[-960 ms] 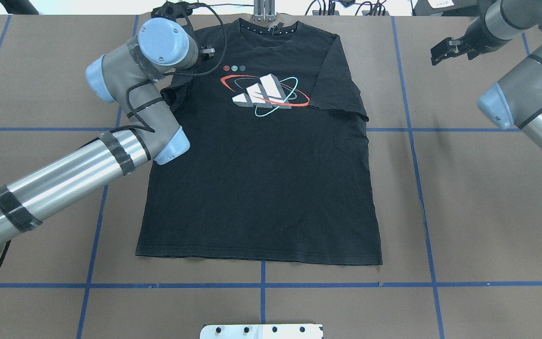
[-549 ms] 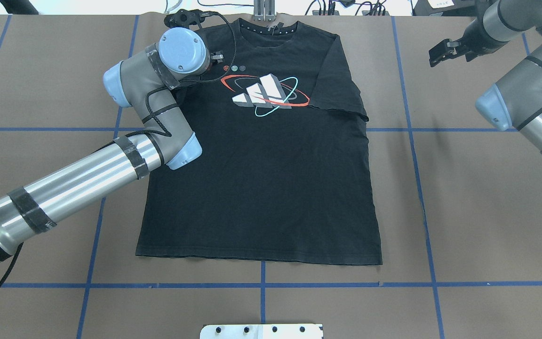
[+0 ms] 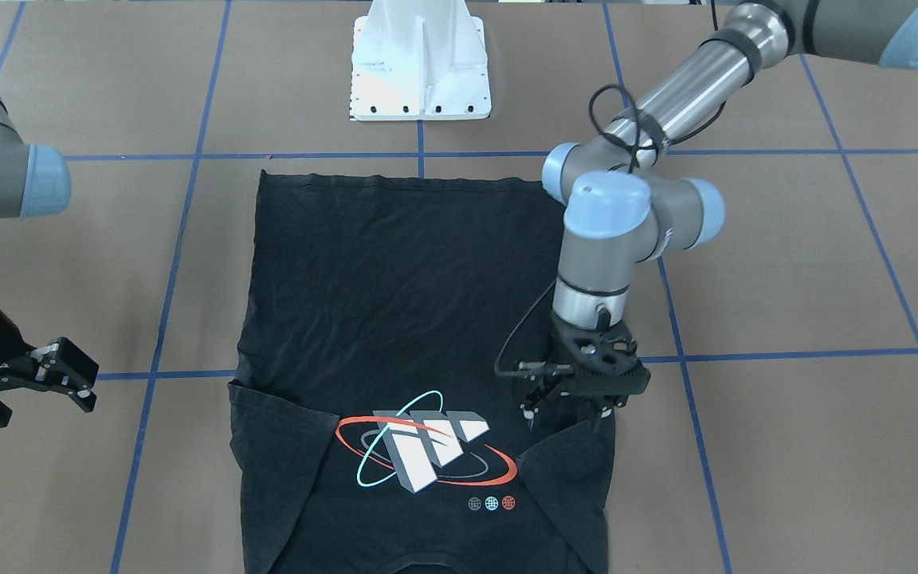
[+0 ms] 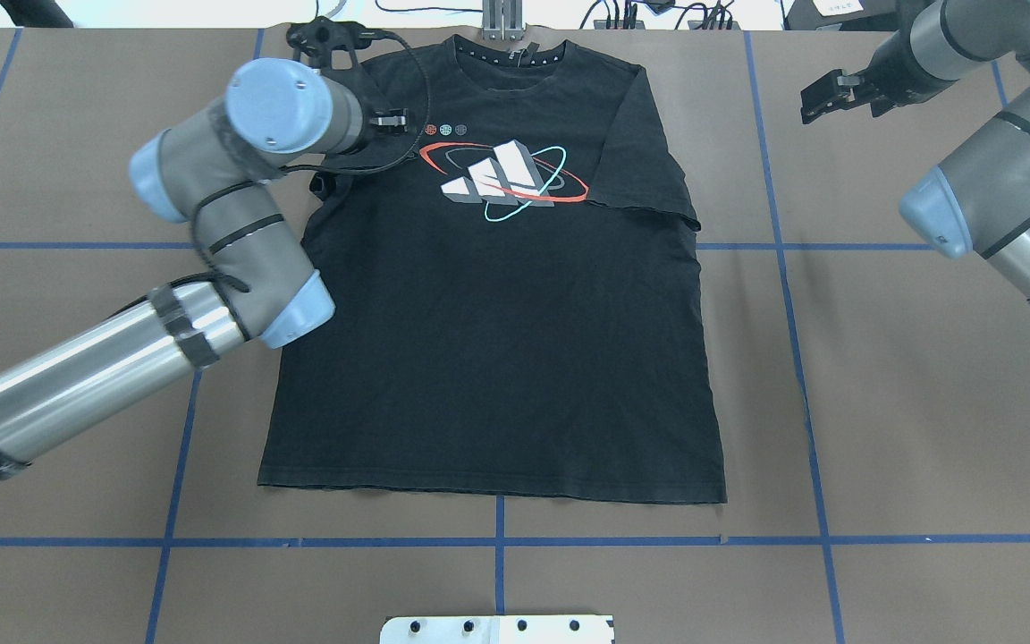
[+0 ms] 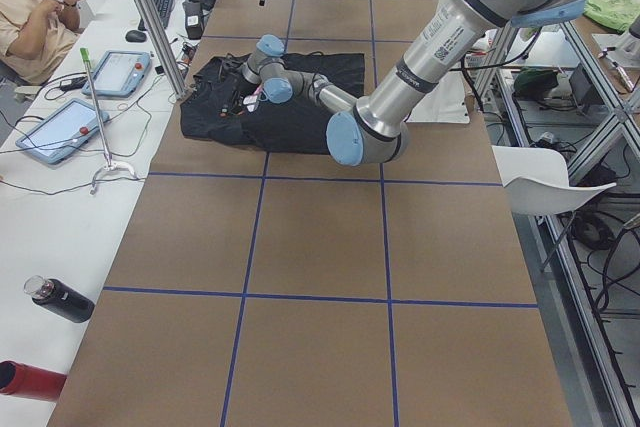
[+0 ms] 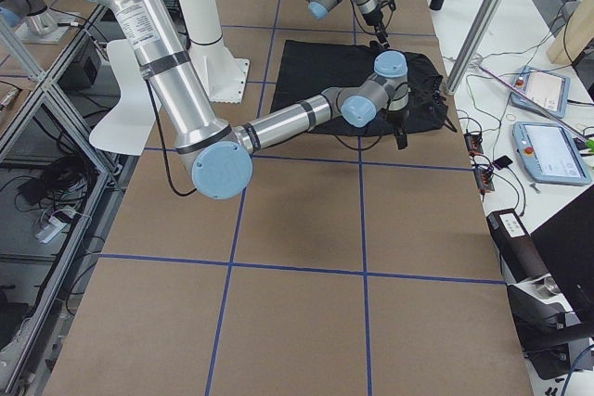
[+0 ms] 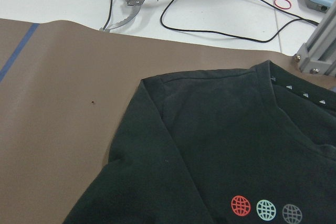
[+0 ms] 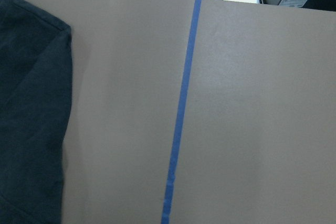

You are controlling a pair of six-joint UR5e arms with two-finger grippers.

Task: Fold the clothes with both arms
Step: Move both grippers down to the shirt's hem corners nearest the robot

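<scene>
On your left, the left gripper [image 3: 562, 414] hangs pointing down over the inner edge of the near sleeve [image 3: 566, 470]. Its fingers look spread, with no cloth plainly between them. If you mean to pinch here, come straight down on the sleeve's edge and take only the top layer. Lift it just enough to clear the body so the layer beneath does not drag.

The T-shirt [image 4: 497, 358] lies front-up and nearly flat in the middle of the worktop [image 4: 926, 402], collar [image 4: 515, 49] at the far edge and hem towards the robot. It is soft, matt black knit with faint creases, and it will slump and wrinkle if you pull it unevenly. The printed logo [image 4: 504, 179] likely stiffens the chest a little. Both sleeves seem turned in over the body, which gives it a roughly rectangular outline.

On your right, the right gripper [image 3: 38, 399] hovers over bare brown worktop well apart from the shirt, fingers spread and empty. Bring it in to match the other side before any shared lift. The blue tape lines [image 4: 788, 313] can guide you to a square fold.
</scene>
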